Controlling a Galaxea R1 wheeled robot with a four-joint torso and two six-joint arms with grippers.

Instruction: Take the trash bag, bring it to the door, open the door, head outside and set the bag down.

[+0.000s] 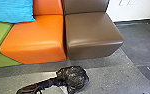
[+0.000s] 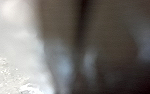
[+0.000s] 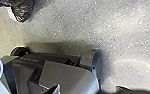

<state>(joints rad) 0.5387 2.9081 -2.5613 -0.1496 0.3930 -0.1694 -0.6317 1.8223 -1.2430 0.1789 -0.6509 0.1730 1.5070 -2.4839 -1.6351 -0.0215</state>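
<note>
Speckled grey floor (image 1: pixel 116 72) beside a row of colourful padded seats, with a glossy black plastic trash bag (image 1: pixel 76 77) in front of them.

In the head view, three seats stand side by side: a green padded seat (image 1: pixel 1 47) at the left edge, an orange padded seat (image 1: pixel 38 37) next to it, and a brown padded seat (image 1: pixel 93 32) beyond that. A bright blue, wrinkled cushion (image 1: pixel 12 10) lies across the green and orange ones. Past the brown seat, a white wall (image 1: pixel 128 12) meets darker floor along a dark skirting strip (image 1: pixel 136 22).

The bag is low in this view, bulging and creased. A long, shiny black shape (image 1: pixel 31 88) runs from the lower left to it; whether that is gathered bag or part of the robot is unclear. I cannot tell if the bag touches the floor.

The left wrist view is blurred, mostly dark brown with soft highlights. The right wrist view looks down on the robot's grey base (image 3: pixel 68 75), well apart from the bag. For the left gripper and the right gripper alike, I cannot tell whether they are wide, narrow or holding something.
</note>
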